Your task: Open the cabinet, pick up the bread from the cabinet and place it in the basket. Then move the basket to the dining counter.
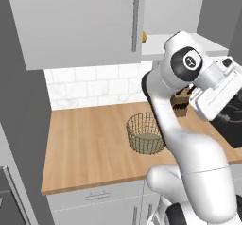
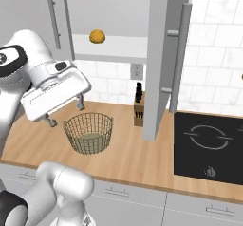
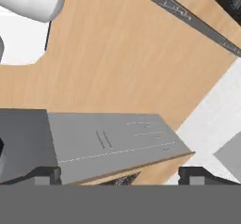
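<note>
The cabinet (image 2: 159,54) has its right door swung open, seen edge-on, while the left door (image 1: 71,21) stays closed. On the pale shelf (image 2: 118,47) inside sits the bread (image 2: 97,36), a small golden roll; it peeks out beside the closed door's edge (image 1: 143,36). The round wire basket (image 2: 88,132) stands empty on the wooden counter (image 1: 90,143) below. My gripper (image 2: 65,113) hangs open and empty over the counter, just above and left of the basket and well below the shelf. In the hand view its fingertips (image 3: 44,173) stand far apart.
A knife block (image 2: 139,108) stands against the tiled wall right of the basket. A black cooktop (image 2: 209,144) lies at the right end of the counter. Grey drawers (image 1: 94,195) run under the counter's front edge. The open door juts out over the counter.
</note>
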